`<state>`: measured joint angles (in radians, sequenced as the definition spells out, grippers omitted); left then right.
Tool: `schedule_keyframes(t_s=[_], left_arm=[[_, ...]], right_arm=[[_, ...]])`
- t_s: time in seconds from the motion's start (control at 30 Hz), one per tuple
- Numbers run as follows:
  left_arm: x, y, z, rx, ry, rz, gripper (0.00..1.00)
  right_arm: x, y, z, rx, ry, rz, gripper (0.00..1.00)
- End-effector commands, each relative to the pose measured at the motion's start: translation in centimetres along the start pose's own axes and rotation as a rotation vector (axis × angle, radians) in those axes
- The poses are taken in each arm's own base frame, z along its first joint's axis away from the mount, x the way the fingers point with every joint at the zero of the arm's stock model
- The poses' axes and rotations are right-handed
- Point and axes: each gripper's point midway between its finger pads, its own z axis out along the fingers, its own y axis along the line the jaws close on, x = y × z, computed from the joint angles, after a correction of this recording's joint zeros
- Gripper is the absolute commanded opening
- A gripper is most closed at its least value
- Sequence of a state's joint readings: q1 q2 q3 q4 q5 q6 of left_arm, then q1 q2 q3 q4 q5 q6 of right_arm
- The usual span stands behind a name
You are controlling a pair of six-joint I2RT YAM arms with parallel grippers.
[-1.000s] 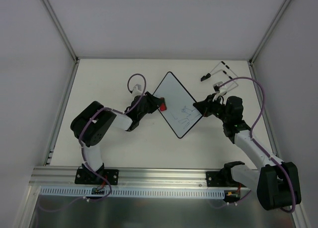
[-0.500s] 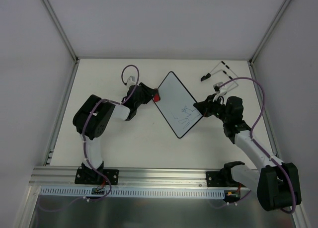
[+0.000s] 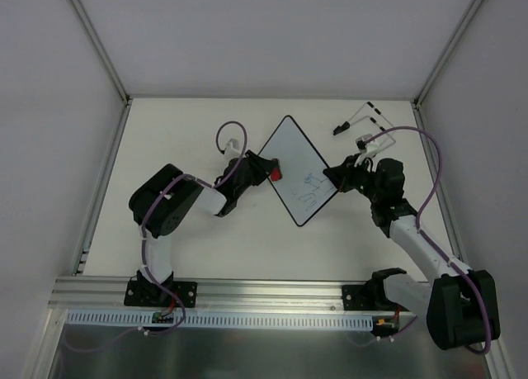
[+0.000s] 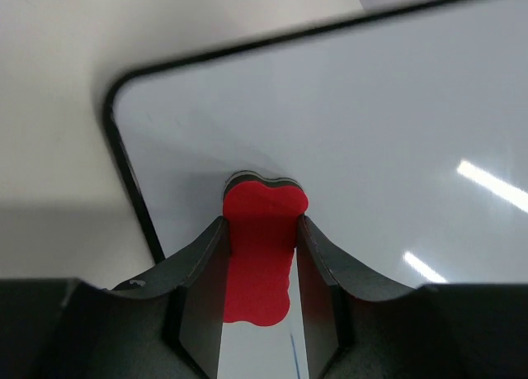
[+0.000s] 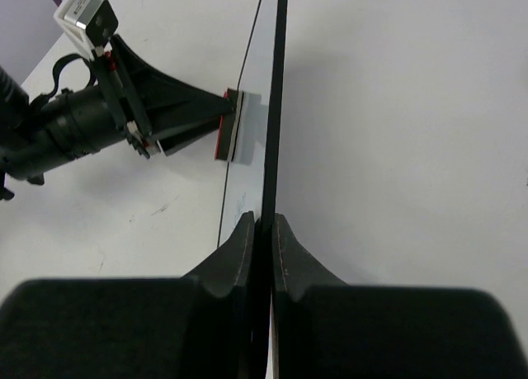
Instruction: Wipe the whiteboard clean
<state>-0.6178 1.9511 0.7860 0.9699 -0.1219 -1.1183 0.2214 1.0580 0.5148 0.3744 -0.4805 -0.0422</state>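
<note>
The whiteboard (image 3: 290, 156) sits at the centre of the top view, held up off the table (image 3: 169, 131), turned diamond-wise. The right gripper (image 3: 334, 179) is clamped on its right corner. The left gripper (image 3: 266, 172) grasps a red eraser (image 3: 275, 175), which touches the board's left part. Marker lines (image 3: 307, 193) show at lower right.

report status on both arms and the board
Left end effector shut on red eraser, pad against whiteboard. Right end effector shut on whiteboard edge. Marker drawing not fully wiped; nothing blocking.
</note>
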Motion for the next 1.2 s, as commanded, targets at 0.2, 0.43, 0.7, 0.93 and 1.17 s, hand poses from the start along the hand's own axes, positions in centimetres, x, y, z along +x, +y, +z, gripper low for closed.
schedule_keyframes(t_s=[0.2, 0.43, 0.7, 0.93, 1.17], left_arm=[[16.6, -4.9, -6.7, 0.166, 0.431, 0.071, 0.00], [19.3, -5.8, -8.2, 0.190, 0.477, 0.090, 0.00], [12.6, -1.9, -5.6, 0.070, 0.276, 0.030, 0.00], [9.0, -2.8, -6.3, 0.076, 0.204, 0.086, 0.00], [5.7, -4.1, -5.4, 0.094, 0.109, 0.106, 0.00]], right_arm=[[4.1, 5.6, -0.2, -0.309, 0.154, -0.050, 0.00], [4.6, 5.4, 0.2, -0.306, 0.161, -0.032, 0.00], [5.8, 5.0, 0.0, -0.285, 0.183, -0.003, 0.00], [6.7, 4.0, -0.1, -0.211, 0.192, 0.032, 0.00], [7.2, 3.5, 0.0, -0.170, 0.214, 0.097, 0.00]])
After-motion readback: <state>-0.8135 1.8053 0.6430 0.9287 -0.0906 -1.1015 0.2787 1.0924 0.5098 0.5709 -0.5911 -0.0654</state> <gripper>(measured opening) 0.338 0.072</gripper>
